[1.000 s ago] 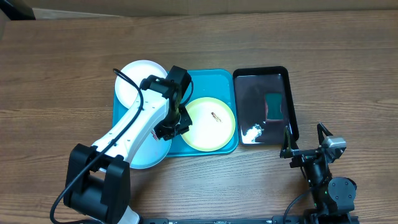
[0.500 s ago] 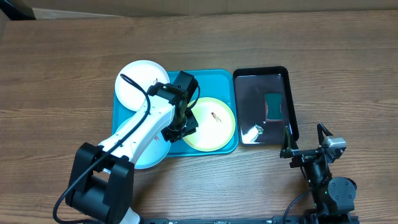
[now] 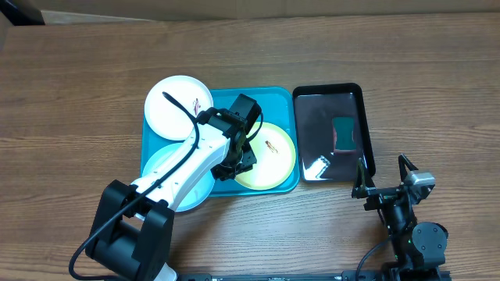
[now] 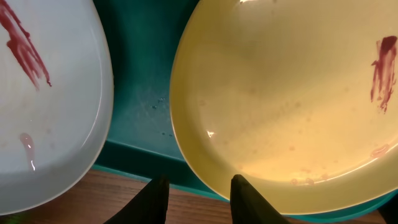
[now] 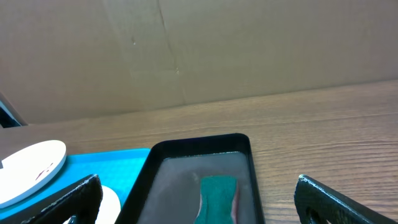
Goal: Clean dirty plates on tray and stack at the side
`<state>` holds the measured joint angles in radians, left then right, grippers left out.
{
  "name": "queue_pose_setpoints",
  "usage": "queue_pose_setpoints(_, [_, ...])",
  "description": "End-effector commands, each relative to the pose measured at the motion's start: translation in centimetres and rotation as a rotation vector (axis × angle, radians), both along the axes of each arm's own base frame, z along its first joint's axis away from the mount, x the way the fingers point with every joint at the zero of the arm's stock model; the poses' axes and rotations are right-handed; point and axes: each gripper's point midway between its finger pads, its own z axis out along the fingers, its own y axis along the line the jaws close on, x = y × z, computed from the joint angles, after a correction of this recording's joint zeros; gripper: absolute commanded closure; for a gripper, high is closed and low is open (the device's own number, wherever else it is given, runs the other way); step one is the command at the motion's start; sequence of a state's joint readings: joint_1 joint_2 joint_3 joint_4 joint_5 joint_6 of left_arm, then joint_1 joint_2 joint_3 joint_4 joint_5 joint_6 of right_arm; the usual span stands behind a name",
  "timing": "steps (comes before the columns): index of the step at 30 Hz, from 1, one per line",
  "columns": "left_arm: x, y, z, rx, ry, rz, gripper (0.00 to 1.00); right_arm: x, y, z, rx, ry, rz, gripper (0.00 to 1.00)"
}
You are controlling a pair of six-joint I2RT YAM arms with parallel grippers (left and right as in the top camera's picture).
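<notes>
Left wrist view showed me the left gripper (image 4: 200, 200) slightly parted, empty, near the tray (image 4: 143, 81) rim beside the yellow-green plate (image 4: 280, 106); the right gripper (image 5: 200, 198) gaped wide, empty.

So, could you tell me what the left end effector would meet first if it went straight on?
The left end effector would most likely meet the turquoise tray at its rim, beside the yellow-green plate; depth is uncertain.

overhead looks straight down on the whole table (image 3: 78, 62); left wrist sits close above the yellow-green plate (image 4: 280, 93); right wrist faces low across the black tray (image 5: 199, 139); overhead shares both.
</notes>
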<state>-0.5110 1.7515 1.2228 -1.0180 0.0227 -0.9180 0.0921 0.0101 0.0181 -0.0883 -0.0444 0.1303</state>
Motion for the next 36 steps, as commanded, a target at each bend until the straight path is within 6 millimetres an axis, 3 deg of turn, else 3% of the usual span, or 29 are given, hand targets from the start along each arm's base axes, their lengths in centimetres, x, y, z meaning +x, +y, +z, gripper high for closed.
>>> queue_pose_setpoints(1, [-0.2, 0.5, -0.1, 0.031, -0.013, 0.043, 0.65, 0.1, -0.3, -0.2, -0.004, -0.004, -0.014, 0.00])
queue_pose_setpoints(14, [-0.2, 1.0, -1.7, 0.043, -0.034, 0.052, 0.70, 0.1, -0.3, -0.2, -0.004, -0.004, -0.014, 0.00])
queue_pose_setpoints(19, [-0.1, 1.5, -1.9, 0.066, -0.046, 0.052, 0.76, 0.1, -0.3, -0.2, -0.004, -0.004, -0.014, 0.00])
queue_pose_setpoints(36, [-0.1, 1.8, -3.4, 0.060, -0.067, 0.058, 0.80, 0.1, -0.3, -0.2, -0.004, -0.004, -0.014, 0.00])
